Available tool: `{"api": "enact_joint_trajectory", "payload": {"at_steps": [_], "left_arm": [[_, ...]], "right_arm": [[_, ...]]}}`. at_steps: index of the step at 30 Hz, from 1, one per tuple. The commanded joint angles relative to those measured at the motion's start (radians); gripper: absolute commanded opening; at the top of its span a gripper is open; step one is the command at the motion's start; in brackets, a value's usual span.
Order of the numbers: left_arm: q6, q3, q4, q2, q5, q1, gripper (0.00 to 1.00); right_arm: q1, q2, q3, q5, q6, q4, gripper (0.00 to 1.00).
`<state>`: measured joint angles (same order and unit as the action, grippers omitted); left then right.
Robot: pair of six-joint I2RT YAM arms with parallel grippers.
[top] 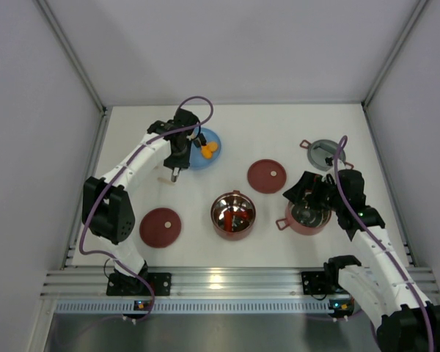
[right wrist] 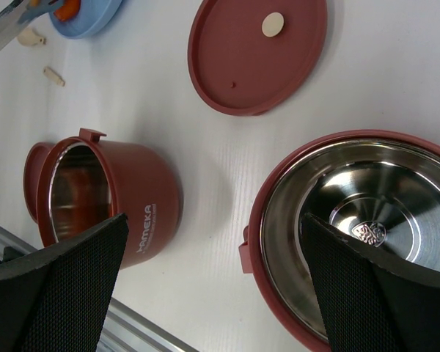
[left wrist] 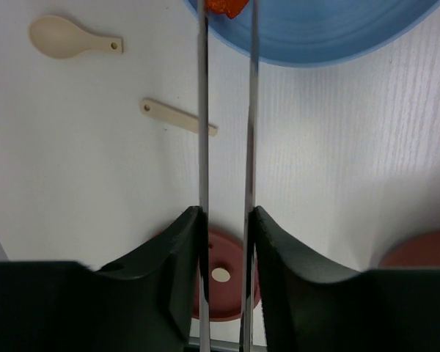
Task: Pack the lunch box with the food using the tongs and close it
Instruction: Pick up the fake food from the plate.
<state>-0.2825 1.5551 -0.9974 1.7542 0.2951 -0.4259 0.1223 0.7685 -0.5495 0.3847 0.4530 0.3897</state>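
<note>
Spreading white between pale grey walls (top: 227, 44) on three sides, the tabletop (top: 279, 132) ends at a ribbed metal rail (top: 227, 282) along its near edge. White lettering on one bowl (top: 233, 215), near the middle of the near edge, seems to read "HAMEKA"; a stamped mark in the steel floor of the second bowl (right wrist: 279, 220), toward the near-right corner, is too small to read. The tongs (left wrist: 203, 110) sit pinched in the left claw (left wrist: 226, 220), whose fingers press on both blades; the blades run almost parallel, long axis away from the near edge, tips over the rim of the blue plate (left wrist: 337, 37) left of centre toward the far edge. Orange food (top: 210, 149) lies on that plate, and red pieces show inside the first bowl. The right claw (right wrist: 213, 227) hangs wide open over the second bowl, gripping nothing. Two disc lids (top: 160, 227) lie flat and apart; the grey lid (top: 323, 154) sits near the right edge.
</note>
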Motion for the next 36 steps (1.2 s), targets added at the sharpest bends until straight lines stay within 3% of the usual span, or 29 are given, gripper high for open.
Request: {"api": "enact_joint_trajectory", "payload": {"at_steps": [1, 2, 5, 11, 30, 36], "left_arm": [[0.006, 0.0, -0.015, -0.038, 0.029, 0.001, 0.38], [0.006, 0.0, -0.015, -0.038, 0.035, 0.001, 0.46], [0.006, 0.003, -0.012, -0.041, 0.038, 0.003, 0.53], [0.009, 0.003, -0.012, -0.035, 0.032, 0.001, 0.55], [0.008, -0.009, -0.009, 0.031, -0.014, 0.001, 0.45], [0.005, -0.017, 0.002, 0.036, -0.036, -0.001, 0.35]], "right_arm": [[-0.012, 0.002, -0.006, 0.011, -0.005, -0.018, 1.0], [-0.012, 0.002, -0.007, 0.01, -0.005, -0.018, 0.99], [-0.012, 0.002, -0.006, 0.011, -0.004, -0.021, 0.99], [-0.012, 0.0, -0.004, 0.013, -0.005, -0.022, 0.99], [-0.013, 0.0, -0.003, 0.016, -0.004, -0.022, 0.99], [-0.012, 0.003, -0.003, 0.019, -0.005, -0.022, 0.99]]}}
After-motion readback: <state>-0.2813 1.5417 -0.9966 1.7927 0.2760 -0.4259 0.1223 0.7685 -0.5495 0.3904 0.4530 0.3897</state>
